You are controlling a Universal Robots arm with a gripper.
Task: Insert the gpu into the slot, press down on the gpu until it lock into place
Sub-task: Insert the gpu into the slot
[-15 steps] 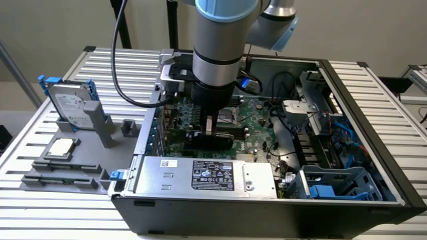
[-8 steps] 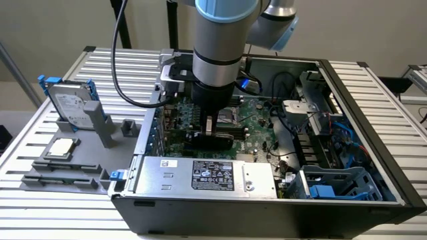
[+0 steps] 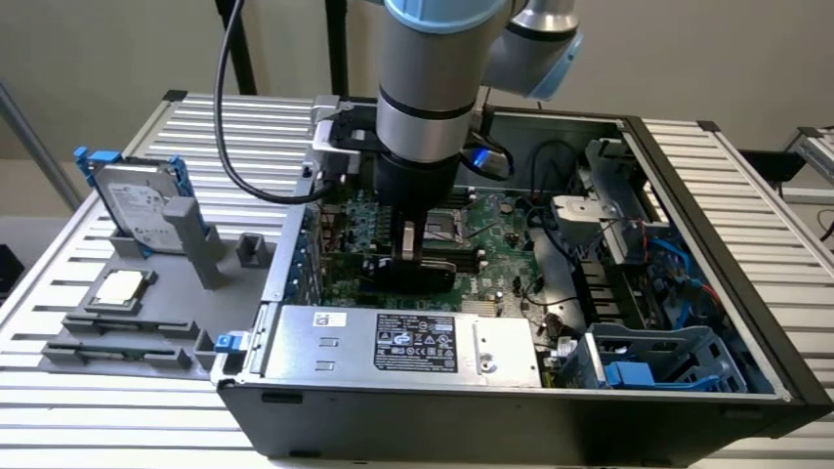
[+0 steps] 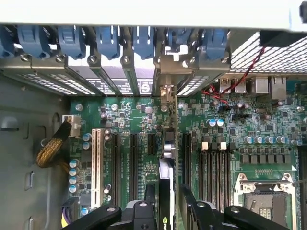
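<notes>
GPU (image 3: 406, 278) (image 4: 165, 167) stands on edge across the green motherboard (image 3: 502, 220) (image 4: 139, 110), and we see its bracket (image 4: 167, 93) reach the back wall of the case (image 3: 521, 420). Our gripper (image 3: 409, 256) (image 4: 167, 196) has its fingers (image 4: 148, 194) part open on either side of the card's two faces, not holding it. Along the case wall nearest the exterior camera we see the silver power-supply box (image 3: 404, 342), apart from the card.

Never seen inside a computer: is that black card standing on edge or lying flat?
On edge: the gpu shows as a thin strip over the motherboard, between the gripper's fingers.
</notes>
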